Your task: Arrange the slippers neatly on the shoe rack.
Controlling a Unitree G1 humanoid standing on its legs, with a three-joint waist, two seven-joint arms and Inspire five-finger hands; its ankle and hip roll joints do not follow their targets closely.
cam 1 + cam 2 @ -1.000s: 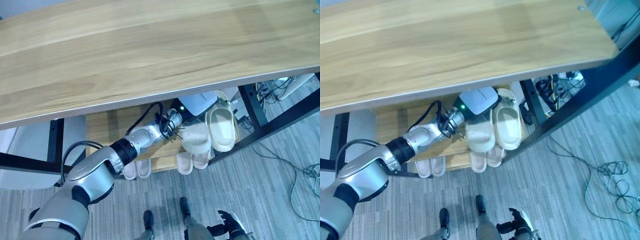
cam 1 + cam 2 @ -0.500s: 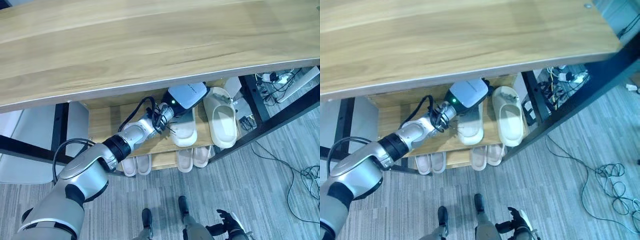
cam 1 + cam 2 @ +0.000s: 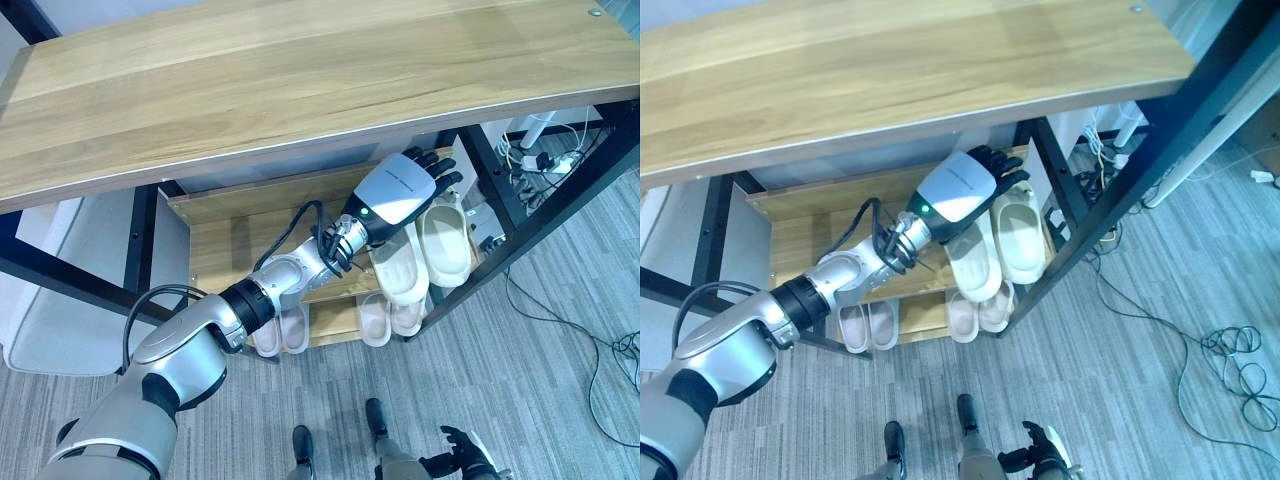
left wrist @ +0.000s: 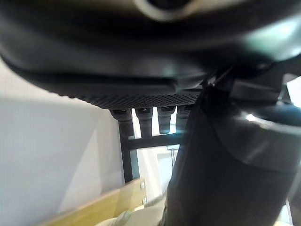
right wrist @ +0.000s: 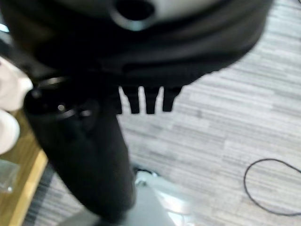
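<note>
Grey carpet floor (image 3: 520, 380) nearest; beyond, wooden shoe rack with black frame (image 3: 250, 240). Pair of beige foam slippers (image 3: 420, 255) resting side by side on middle shelf. Left hand (image 3: 400, 190) hovering above, fingers straight, holding nothing. Best nudged gently inward, toes level.

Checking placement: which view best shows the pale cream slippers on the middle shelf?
The right eye view: both pale cream slippers lie partly covered by the open left hand. The left eye view shows them similarly; the left wrist view catches an edge.
</note>
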